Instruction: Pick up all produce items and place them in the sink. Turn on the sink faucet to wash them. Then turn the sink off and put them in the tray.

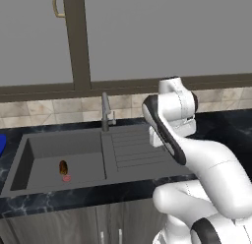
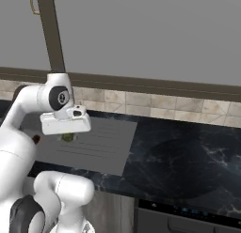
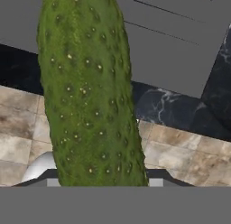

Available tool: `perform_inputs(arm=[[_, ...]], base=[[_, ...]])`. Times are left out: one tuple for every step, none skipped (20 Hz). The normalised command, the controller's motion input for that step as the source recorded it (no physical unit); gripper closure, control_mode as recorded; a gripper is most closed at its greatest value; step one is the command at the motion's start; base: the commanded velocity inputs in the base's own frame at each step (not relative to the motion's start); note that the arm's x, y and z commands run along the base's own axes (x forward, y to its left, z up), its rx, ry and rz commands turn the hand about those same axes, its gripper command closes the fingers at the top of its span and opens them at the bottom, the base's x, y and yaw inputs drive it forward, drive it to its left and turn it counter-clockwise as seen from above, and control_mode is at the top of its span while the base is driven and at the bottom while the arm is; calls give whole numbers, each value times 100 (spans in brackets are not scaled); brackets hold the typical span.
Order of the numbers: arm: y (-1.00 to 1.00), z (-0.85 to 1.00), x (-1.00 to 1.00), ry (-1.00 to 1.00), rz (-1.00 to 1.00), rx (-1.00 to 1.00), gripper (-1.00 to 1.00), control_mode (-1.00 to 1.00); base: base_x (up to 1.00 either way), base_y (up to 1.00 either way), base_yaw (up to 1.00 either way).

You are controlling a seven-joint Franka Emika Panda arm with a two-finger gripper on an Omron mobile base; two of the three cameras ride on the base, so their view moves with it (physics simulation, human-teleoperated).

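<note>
Left to right in the left base view: blue tray point(image 1: 1, 143), just a sliver at the frame edge on the counter beside the sink. Dark grey sink point(image 1: 29, 162) holds the stubby brown-orange produce item point(image 1: 63, 167) on the basin floor, with a small red spot point(image 1: 66, 178) right beside it. Faucet point(image 1: 105, 111) stands upright behind the seam between basin and ribbed drainboard point(image 1: 133, 149), no water visible. The arm stands over the drainboard's right end.

Cucumber point(image 3: 88, 87) is in the gripper point(image 2: 68, 136). The hand view shows it running lengthwise up from between the fingers. In the right base view a bit of green pokes out under the hand, above the drainboard. Fingertips are hidden behind it, but the jaws look clamped partway on the cucumber.

Handling, my read:
- Light, rigid, won't deform under a moderate squeeze.
- Bumpy skin gives decent friction dry. Expect it to be slick once washed.
- Long and round, so it can pivot in a two-finger pinch and roll when set down.
- The grip seems to be near one end. Mid-body across the narrow axis would be steadier for the wet re-grasp.
- Release it low in the basin, clear of the brown item.
</note>
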Motion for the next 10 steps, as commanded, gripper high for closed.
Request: perform_inputs(arm=[[100, 0, 0, 12, 6, 0, 100, -100], [100, 0, 0, 12, 6, 0, 100, -100], [100, 0, 0, 12, 6, 0, 100, -100], [100, 0, 0, 10, 6, 0, 100, -100], [100, 0, 0, 9, 6, 0, 100, -100], [100, 0, 0, 10, 6, 0, 100, -100], [100, 0, 0, 9, 5, 0, 100, -100], [100, 0, 0, 10, 5, 0, 100, -100], [100, 0, 0, 9, 4, 0, 100, -100], [100, 0, 0, 9, 4, 0, 100, -100]], base=[[0, 0, 0], [0, 0, 0], [0, 0, 0], [0, 0, 0], [0, 0, 0], [0, 0, 0], [0, 0, 0], [0, 0, 0], [0, 0, 0], [0, 0, 0]])
